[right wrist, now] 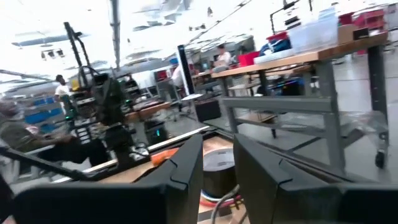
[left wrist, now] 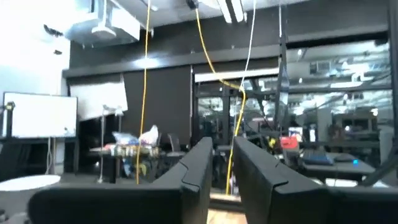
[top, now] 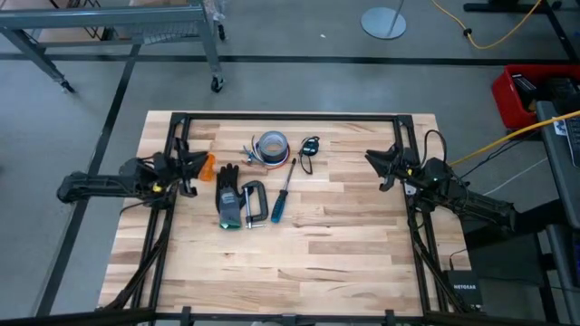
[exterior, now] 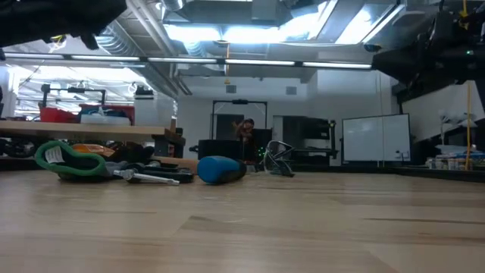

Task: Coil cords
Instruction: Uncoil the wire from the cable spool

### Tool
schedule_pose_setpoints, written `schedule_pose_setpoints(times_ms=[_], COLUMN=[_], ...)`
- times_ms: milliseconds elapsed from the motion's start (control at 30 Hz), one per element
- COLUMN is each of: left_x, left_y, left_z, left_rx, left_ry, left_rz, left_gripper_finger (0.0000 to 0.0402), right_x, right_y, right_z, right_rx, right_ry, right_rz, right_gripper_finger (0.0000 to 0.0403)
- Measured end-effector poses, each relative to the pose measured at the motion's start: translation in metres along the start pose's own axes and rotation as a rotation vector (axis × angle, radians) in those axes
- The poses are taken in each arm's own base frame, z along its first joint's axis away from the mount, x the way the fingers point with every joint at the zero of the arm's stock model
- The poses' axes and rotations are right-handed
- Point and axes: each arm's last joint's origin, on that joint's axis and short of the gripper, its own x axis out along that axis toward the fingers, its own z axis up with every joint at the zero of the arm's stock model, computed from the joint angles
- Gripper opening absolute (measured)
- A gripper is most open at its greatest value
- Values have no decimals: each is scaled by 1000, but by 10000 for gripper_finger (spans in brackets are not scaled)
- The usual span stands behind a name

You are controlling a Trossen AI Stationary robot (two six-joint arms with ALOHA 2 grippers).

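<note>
A tangle of thin cords [top: 253, 154] lies on the table against the left side of the grey-blue tape roll [top: 272, 145]. A small black and teal cord bundle [top: 310, 145] lies just right of the roll. My left gripper [top: 201, 166] hovers at the table's left, pointing right, slightly open and empty; its fingers show a narrow gap in the left wrist view [left wrist: 221, 168]. My right gripper [top: 372, 167] hovers at the table's right, pointing left toward the roll, slightly open and empty; it also shows in the right wrist view [right wrist: 217, 168].
A blue-handled screwdriver [top: 284, 195], a black glove with a green cuff [top: 228, 195] and a metal C-clamp [top: 253, 204] lie in front of the roll. A small orange object [top: 208, 166] sits by my left gripper. The near half of the table [top: 299, 272] is bare wood.
</note>
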Motion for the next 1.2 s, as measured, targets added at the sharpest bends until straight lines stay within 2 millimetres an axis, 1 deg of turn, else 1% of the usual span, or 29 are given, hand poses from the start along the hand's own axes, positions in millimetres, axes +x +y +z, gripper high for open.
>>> schedule_pose_setpoints(times_ms=[167,300,467,600,833,1000,1200], left_x=[18,40,77,112,163,196,229], left_y=[-3,-7,-9,-5,17,31,39], left_z=[3,11,19,18,-5,-27,-63], left_rx=[6,31,61,74,57,-50,-80], left_ry=[96,151,218,288,540,625,722], left_rz=[82,95,136,195,324,273,210], left_gripper_finger=[113,146,156,157,157,157,157], right_x=[0,0,0,0,0,0,-1], right_y=[0,0,0,0,0,-1,-3], right_z=[0,0,0,0,-1,-4,-11], right_rx=[8,22,23,23,23,27,47], right_ry=[0,0,0,0,9,37,114], right_rz=[0,0,0,0,-2,-8,-30], right_gripper_finger=[95,95,95,95,95,95,95])
